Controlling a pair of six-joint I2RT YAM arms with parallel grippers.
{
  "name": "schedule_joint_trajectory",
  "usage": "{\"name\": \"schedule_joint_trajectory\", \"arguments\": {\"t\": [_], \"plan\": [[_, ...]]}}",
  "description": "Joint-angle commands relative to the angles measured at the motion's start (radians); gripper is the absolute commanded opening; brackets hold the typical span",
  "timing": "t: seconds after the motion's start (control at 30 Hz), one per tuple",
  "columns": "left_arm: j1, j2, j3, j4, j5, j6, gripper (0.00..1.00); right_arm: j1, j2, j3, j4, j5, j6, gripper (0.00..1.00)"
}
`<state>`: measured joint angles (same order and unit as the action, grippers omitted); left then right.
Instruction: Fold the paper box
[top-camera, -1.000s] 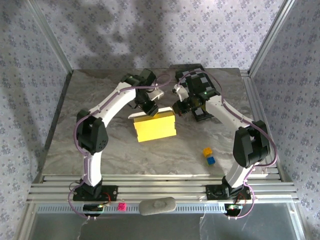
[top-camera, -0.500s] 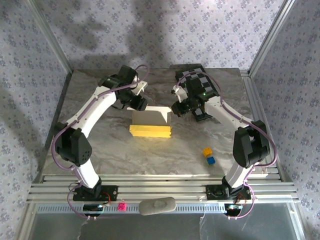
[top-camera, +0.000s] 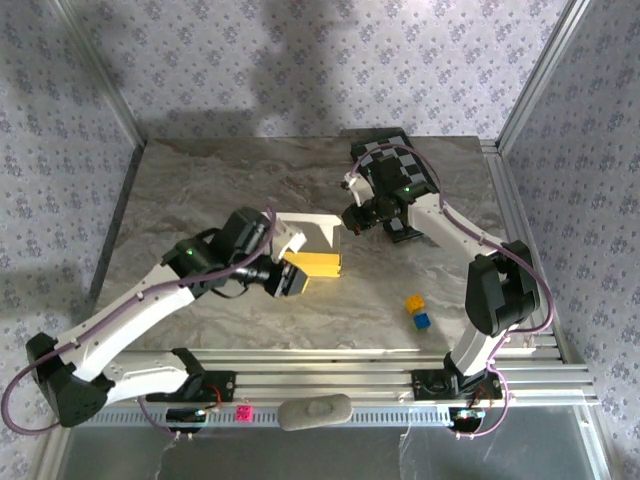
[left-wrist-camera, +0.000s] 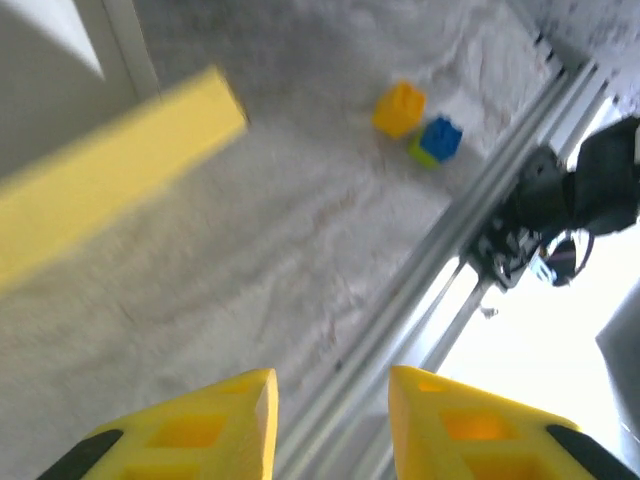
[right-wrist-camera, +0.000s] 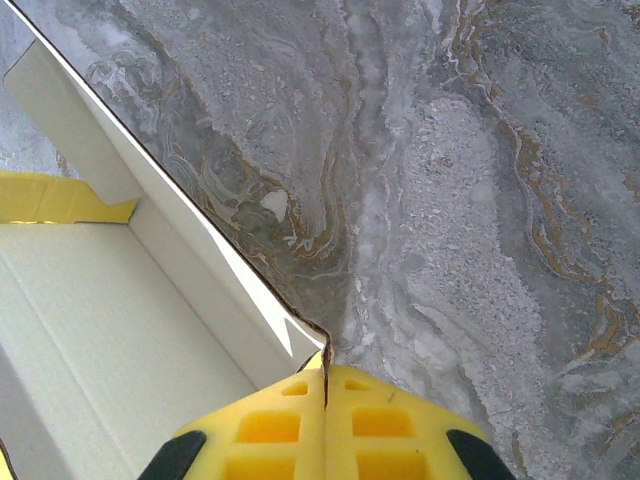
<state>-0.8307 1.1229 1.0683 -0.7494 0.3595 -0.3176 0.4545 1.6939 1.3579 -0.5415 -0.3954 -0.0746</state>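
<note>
Roughly midway, I'd judge: the paper box (top-camera: 318, 263) sits mid-table (top-camera: 200, 200) as an open tray, with its yellow front wall up, its pale inside showing, and a whitish lid flap (top-camera: 310, 228) standing upright along its far side, not yet folded down. The side walls look raised; I cannot tell whether any tabs are tucked. The right gripper (right-wrist-camera: 325, 388) is clenched on the thin cardboard edge at the box's far right corner, and the wrist view has the pale inner wall running off to the left of it. The left gripper (left-wrist-camera: 330, 405) is released, fingers apart with nothing between them. It is high over the table just beside the box's near left corner, with the yellow wall blurred ahead of it. Left to do, by my reading: bring the lid over and tuck it shut. Around the box, a yellow cube (top-camera: 413, 301) and a blue cube (top-camera: 421, 320) touch each other to the near right, well apart from it. A chequered board (top-camera: 392, 165) lies at the far edge beneath the right arm. Nothing lies in the lid's way. The left arm stretches across the near left side and could crowd the front wall.
</note>
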Motion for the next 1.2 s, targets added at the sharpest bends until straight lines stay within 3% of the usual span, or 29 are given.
{"name": "schedule_joint_trajectory", "arguments": {"t": [0.0,0.17,0.5,1.17], "plan": [[0.021,0.046,-0.066,0.063,-0.029,-0.09,0.39,0.007,-0.02,-0.008,-0.002,0.008,-0.002,0.0],[0.099,0.17,-0.093,0.248,-0.009,-0.163,0.39,0.01,-0.022,-0.006,-0.011,0.008,-0.01,0.0],[0.17,0.381,0.051,0.291,-0.094,-0.119,0.4,0.025,-0.015,0.005,-0.015,0.006,-0.021,0.0],[0.253,0.673,0.283,0.341,0.005,-0.098,0.41,0.061,0.075,0.099,-0.028,0.014,0.006,0.0]]}}
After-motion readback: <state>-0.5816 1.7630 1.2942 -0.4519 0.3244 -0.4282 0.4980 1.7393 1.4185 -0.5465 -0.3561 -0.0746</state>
